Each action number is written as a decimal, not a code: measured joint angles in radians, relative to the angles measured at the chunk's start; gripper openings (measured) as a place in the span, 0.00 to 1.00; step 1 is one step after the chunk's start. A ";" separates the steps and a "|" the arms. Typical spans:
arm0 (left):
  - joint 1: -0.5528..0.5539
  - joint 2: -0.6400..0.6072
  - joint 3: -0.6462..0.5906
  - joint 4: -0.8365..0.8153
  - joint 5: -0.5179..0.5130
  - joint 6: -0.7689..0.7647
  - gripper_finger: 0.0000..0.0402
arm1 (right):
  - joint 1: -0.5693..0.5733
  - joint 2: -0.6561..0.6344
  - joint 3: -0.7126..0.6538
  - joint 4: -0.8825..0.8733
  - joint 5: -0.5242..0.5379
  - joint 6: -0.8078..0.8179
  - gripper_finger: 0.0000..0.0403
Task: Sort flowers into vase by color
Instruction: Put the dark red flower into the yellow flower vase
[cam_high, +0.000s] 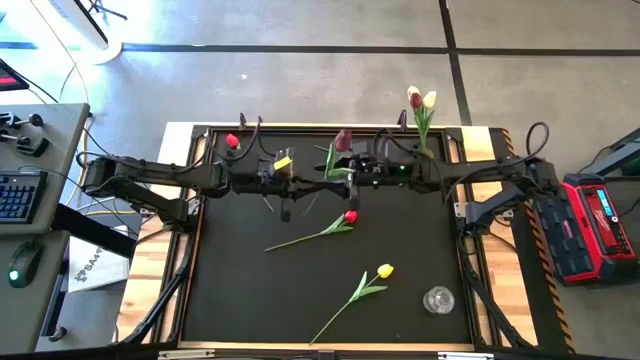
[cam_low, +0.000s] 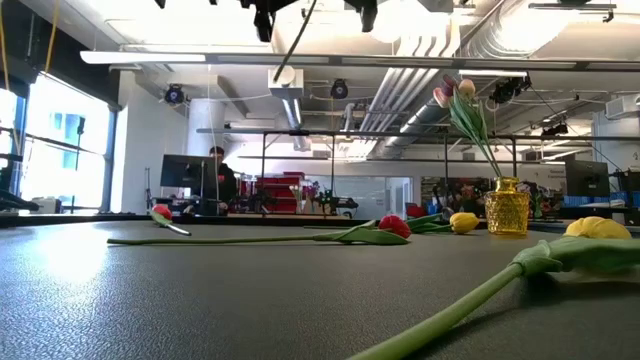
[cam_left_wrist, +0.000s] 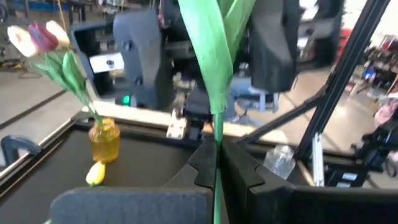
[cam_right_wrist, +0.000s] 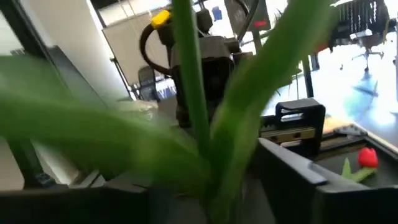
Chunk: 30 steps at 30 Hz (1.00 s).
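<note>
Fingers of the left gripper (cam_left_wrist: 217, 168) pinch the stem of a dark red tulip (cam_high: 343, 140), and the right gripper (cam_right_wrist: 214, 186) appears clamped on it too, high above the surface (cam_high: 240, 300) mid-handover. I'd release one side only once the other holds firm, keeping the stem upright for the amber vase (cam_left_wrist: 104, 140). Overhead shows loose red (cam_high: 350, 216) and yellow (cam_high: 385, 270) tulips and a clear vase (cam_high: 437, 299); wrist views alone reveal the grips.

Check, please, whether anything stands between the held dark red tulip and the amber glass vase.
Only the right gripper lies between the dark red artificial tulip and the amber glass vase; nothing else visible does.
</note>
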 joint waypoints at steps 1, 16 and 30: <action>0.000 0.000 0.000 -0.020 -0.001 0.005 0.00 | 0.000 0.002 0.012 -0.027 0.000 0.000 0.43; 0.005 -0.001 -0.001 -0.080 -0.091 -0.028 0.08 | -0.001 0.004 0.022 -0.153 0.110 -0.012 0.01; 0.072 -0.001 -0.001 -0.365 -0.139 -0.167 0.39 | -0.069 -0.230 0.021 -0.655 0.541 -0.064 0.00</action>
